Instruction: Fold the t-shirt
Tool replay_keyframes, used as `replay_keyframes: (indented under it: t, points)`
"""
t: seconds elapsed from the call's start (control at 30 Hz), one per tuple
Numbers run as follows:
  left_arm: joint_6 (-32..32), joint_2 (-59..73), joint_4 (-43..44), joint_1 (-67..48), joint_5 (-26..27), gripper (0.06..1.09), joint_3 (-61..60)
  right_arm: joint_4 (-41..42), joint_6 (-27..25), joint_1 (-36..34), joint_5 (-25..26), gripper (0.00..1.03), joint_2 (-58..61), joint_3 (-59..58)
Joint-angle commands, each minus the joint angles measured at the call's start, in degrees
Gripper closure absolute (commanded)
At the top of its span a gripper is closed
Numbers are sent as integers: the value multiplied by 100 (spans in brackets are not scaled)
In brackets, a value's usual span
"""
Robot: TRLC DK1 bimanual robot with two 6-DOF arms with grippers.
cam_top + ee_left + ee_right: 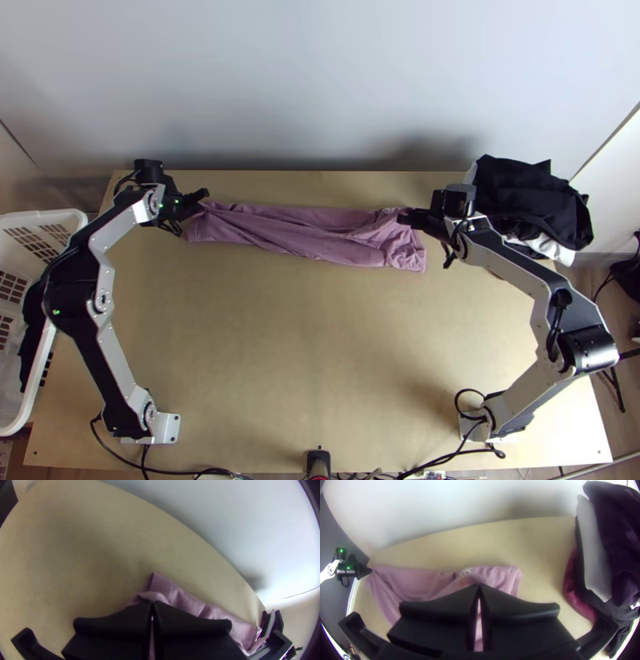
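Laundry basket (44, 213): left of the t-shirt (280, 228), well apart, some dark cloth (32, 332) in it; left gripper (152, 602): at the shirt's left end, fingers together, clamped on a pinch of cloth; shirt: long narrow strip along the table (304, 360)'s far edge, diagonal creases through the middle, right end rumpled; right gripper (479, 586): on the shirt just in from its right end, fingertips together on a raised bit of cloth, reads as clamped; clothes pile (528, 200): right of the shirt, apart from it.

Progress: looks part-way; width is down to a strip, layers uneven; left to do, my read: straighten the strip, bring one end over to the other, flatten, maybe stack right of the shirt.

Views: top view gives the whole strip and both arms' reach to it; left wrist view adds cloth humped up into the left fingertips; right wrist view adds a pale ring-shaped mark (466, 571) on the shirt by the right grip, plus a maroon layer (575, 590) on the pile's shirt-facing side.
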Motion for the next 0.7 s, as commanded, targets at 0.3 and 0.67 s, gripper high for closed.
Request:
replay_keyframes:
  t: [0.3,0.67]
  points:
    - [-208,-498,-720,-16,110,29,110,-369,12,98,17,3,-451,-352]
    - [21,-1315,-703,335,708,29,-839,-1116,30,150,17,4,-2630,-1047]
